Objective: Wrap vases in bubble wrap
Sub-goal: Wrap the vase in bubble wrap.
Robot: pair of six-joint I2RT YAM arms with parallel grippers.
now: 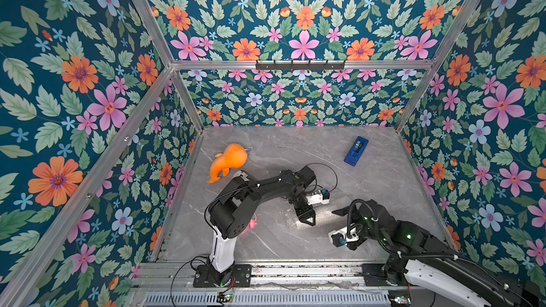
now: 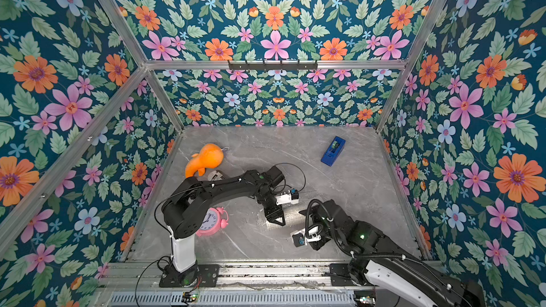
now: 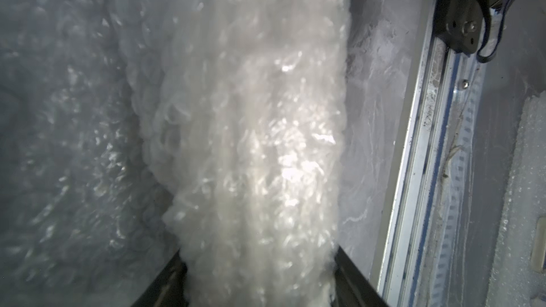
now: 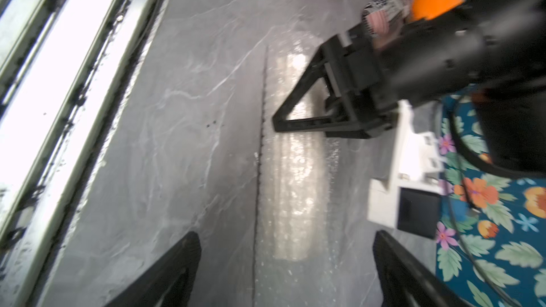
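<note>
The bubble wrap [image 3: 251, 143] is rolled into a thick whitish bundle that lies on the grey table. My left gripper [image 3: 258, 252] is shut on one end of it, with a black finger pressed to each side. In both top views the left gripper [image 1: 307, 217] [image 2: 277, 220] points down onto the roll [image 1: 323, 215]. The vase is hidden; only a pale long bulge [image 4: 295, 178] shows through the wrap. My right gripper [image 4: 286, 236] stands open just off the roll's other end, with its fingers wide apart and nothing between them. A top view shows the right gripper [image 1: 339, 212] facing the left one.
A flat stretch of wrap [image 3: 59, 113] spreads beside the roll. An orange plush toy [image 1: 229, 159], a printed can [image 2: 215, 175] and a pink alarm clock [image 2: 211, 221] sit by the left wall. A blue tape dispenser [image 1: 356, 150] lies at the back right. The metal rail [image 1: 295, 273] runs along the front edge.
</note>
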